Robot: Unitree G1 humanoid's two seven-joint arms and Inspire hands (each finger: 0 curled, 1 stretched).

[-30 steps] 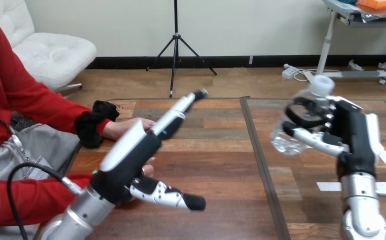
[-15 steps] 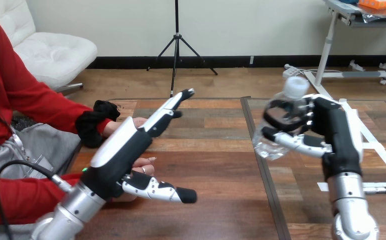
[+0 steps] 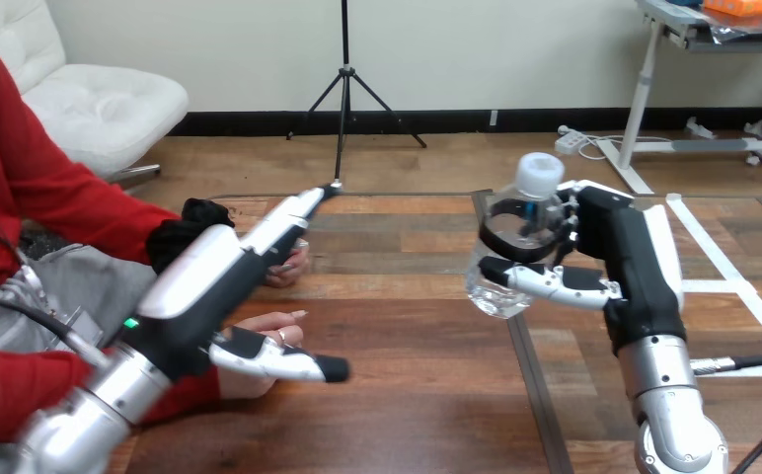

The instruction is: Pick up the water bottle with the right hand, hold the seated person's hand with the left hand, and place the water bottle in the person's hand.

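My right hand (image 3: 622,259) is shut on a clear water bottle (image 3: 511,247) with a white cap, held upright above the table's middle right. My left hand (image 3: 221,281) stands open at the left, fingers straight and pointing up and away, thumb stretched out low to the right. The person's nearer hand (image 3: 264,330) lies palm down on the table just under my left hand, its fingertips showing between my fingers and thumb; whether they touch I cannot tell. The person's farther hand (image 3: 288,265) rests on the table behind my left fingers.
The wooden table (image 3: 407,395) carries a dark seam (image 3: 525,346) running front to back below the bottle. White tape strips (image 3: 723,286) mark the table's right part. The person's red sleeves (image 3: 71,197) fill the left edge.
My right hand has carried the bottle leftward toward the table's middle. My left hand has shifted left, over the person's nearer hand.
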